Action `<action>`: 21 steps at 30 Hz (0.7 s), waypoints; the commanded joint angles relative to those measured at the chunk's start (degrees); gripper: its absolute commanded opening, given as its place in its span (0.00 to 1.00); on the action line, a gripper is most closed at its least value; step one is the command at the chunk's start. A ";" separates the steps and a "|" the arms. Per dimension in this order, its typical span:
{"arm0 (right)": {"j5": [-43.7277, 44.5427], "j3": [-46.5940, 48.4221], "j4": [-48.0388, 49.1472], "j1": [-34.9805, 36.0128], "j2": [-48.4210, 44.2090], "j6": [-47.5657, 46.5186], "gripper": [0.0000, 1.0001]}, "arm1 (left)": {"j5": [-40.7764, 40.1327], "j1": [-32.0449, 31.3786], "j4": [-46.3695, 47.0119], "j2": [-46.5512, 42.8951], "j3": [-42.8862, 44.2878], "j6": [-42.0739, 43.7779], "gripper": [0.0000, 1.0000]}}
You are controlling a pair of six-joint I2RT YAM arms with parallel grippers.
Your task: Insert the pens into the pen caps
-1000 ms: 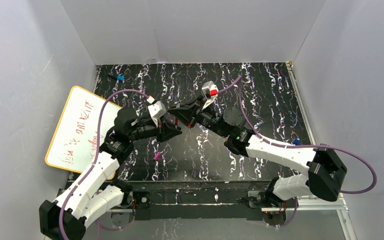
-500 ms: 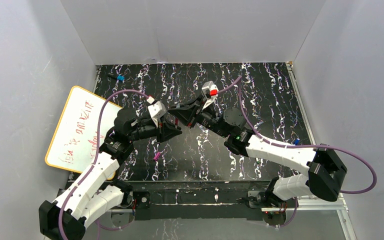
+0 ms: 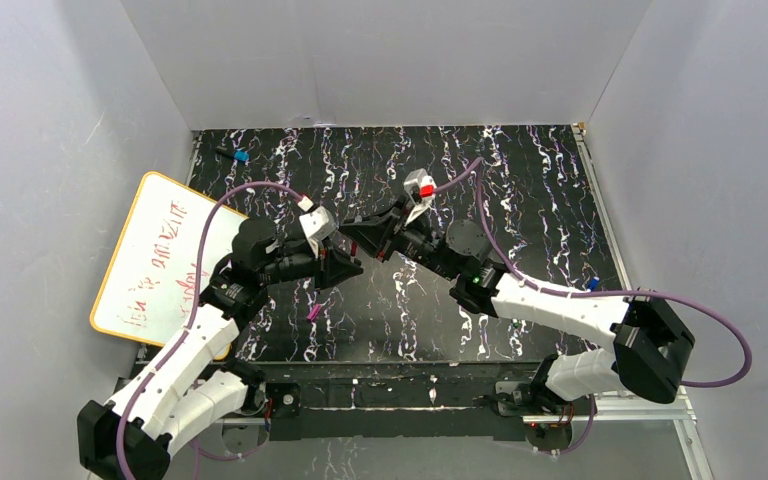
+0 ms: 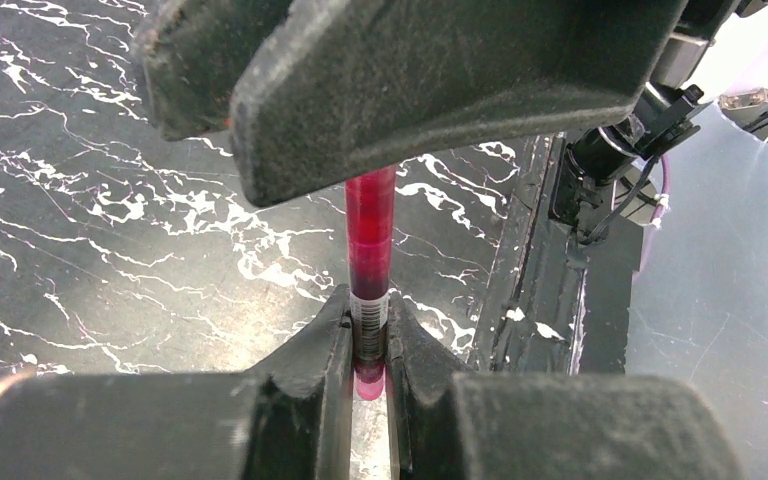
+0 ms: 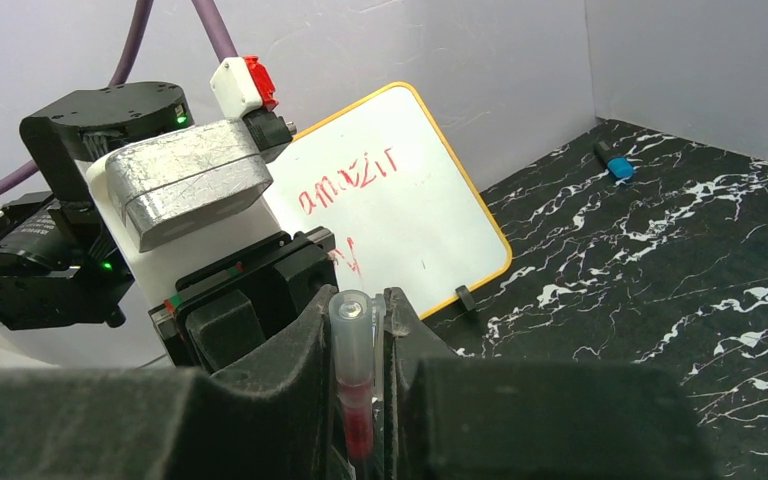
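A black tabletop veined with white is seen, closed in by plain pale walls at 9, 12 and 3 o'clock. A yellow-rimmed whiteboard with red writing is propped at the 9 o'clock edge, partly off the table. A blue-tipped black object is laid at 11 o'clock, near the far wall. A small blue piece is seen at 4 o'clock, beside the right arm's purple cable. A magenta cap is left lying alone on the surface, at 7 o'clock from the two grippers and apart from them.

The left gripper and right gripper are brought tip to tip above the table's middle. A red translucent pen is pinched at its labelled end by the left fingers, and its other end is hidden under the right gripper. In the right wrist view a pale, red-filled tube end is clamped between the right fingers; whether a cap is seated on it cannot be told.
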 commanded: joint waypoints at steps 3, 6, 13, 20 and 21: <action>-2.26 -3.45 -1.90 0.29 0.20 1.44 0.01 | -1.26 0.05 4.20 -0.19 3.35 1.13 0.00; -2.59 -4.10 -1.01 0.31 0.88 2.39 0.01 | -1.71 0.13 4.32 0.43 4.30 1.10 0.00; -3.32 -5.35 0.73 0.31 2.29 4.17 0.01 | -2.61 0.39 5.54 1.20 5.22 2.56 0.00; -3.92 -5.98 1.33 0.61 3.65 4.98 0.01 | -3.46 0.96 5.17 1.02 6.12 3.49 0.00; -4.03 -5.99 1.37 0.68 3.95 5.11 0.01 | -3.60 1.05 5.14 1.10 6.31 3.58 0.00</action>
